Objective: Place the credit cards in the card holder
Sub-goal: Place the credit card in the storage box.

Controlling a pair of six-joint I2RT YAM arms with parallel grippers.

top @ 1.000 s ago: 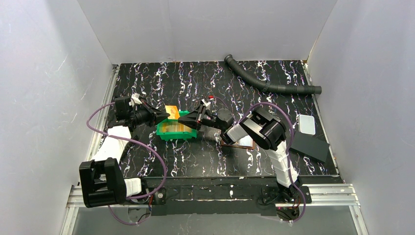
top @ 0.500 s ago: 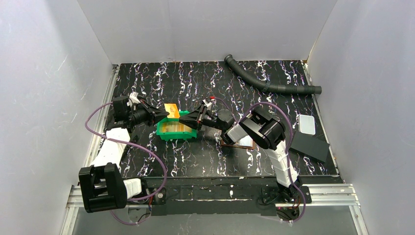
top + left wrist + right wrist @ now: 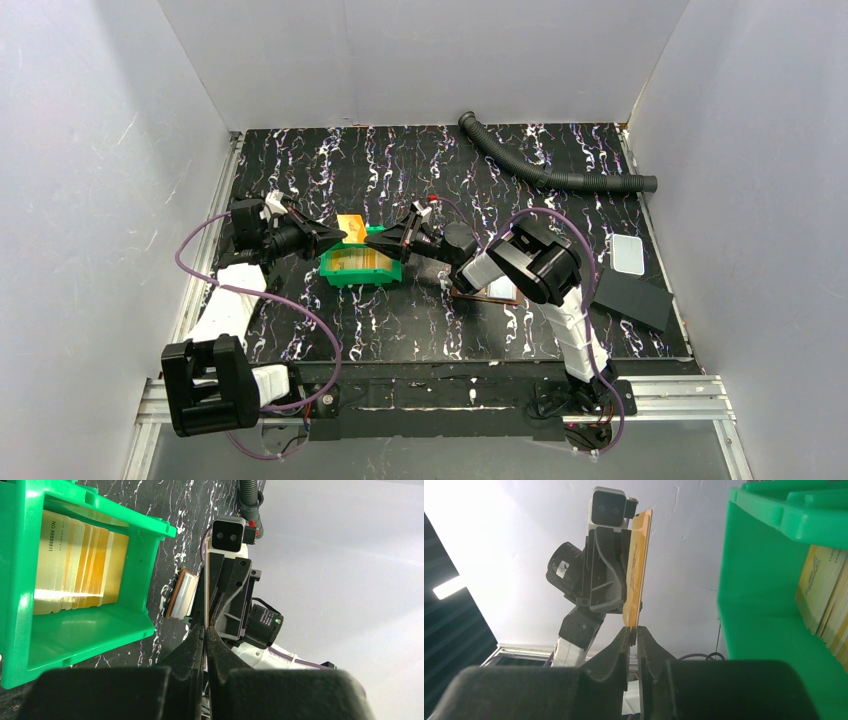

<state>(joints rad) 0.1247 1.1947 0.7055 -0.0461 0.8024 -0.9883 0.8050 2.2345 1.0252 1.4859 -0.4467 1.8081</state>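
Brown leather folding card holder (image 3: 497, 291): lies on the black marbled table (image 3: 400, 330), under the right forearm.
Green plastic bin (image 3: 352, 272): left of the holder, with a row of yellowish-tan and orange credit cards (image 3: 75, 560) standing inside.
Left gripper (image 3: 205, 632): over the bin, clamped tight on one orange credit card (image 3: 636, 570) held on edge.
Right gripper (image 3: 633, 632): fingers around that card's other edge; whether they pinch it cannot be told.
Black corrugated hose (image 3: 550, 172): far right.

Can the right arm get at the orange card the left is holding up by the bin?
Yes. The right fingers flank the orange card's free edge, and the left fingers pinch only the opposite edge. Whether the right has closed on it cannot be told.
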